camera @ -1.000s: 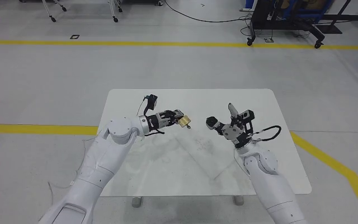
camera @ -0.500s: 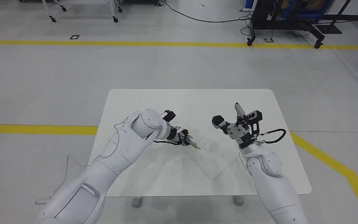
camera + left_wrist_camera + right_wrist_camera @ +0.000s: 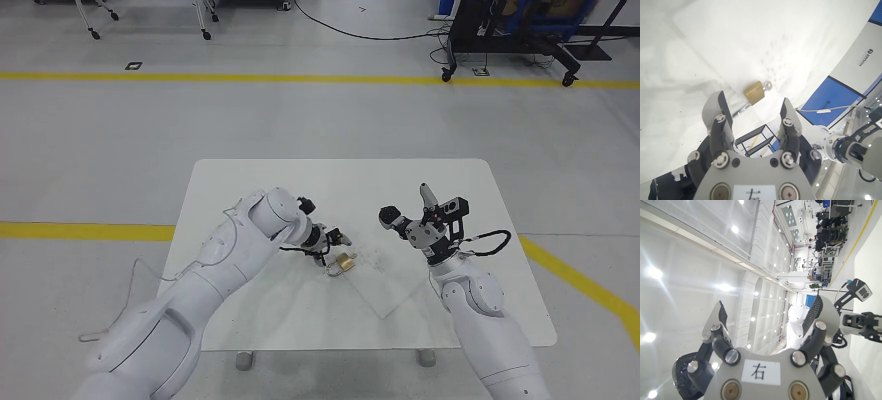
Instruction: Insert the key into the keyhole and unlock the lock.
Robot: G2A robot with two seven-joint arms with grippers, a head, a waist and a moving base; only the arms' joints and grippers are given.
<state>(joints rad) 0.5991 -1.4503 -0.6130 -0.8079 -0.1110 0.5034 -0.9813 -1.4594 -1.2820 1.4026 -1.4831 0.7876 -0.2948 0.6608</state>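
Two pincers: my left pincer [image 3: 753, 98] and right pincer [image 3: 770, 302] wide, empty.
Padlock [image 3: 754, 94]: small, heavy, probably slippery; I grip its flat sides.
Key [image 3: 767, 86]: thin, stiff.

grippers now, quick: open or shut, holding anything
Left gripper: open, empty; the lock, key in it, lies on the table.
Right gripper: open, empty.

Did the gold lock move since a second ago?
Yes. The lock has come down toward the table's near edge and now lies on it, with the key sticking out of it.
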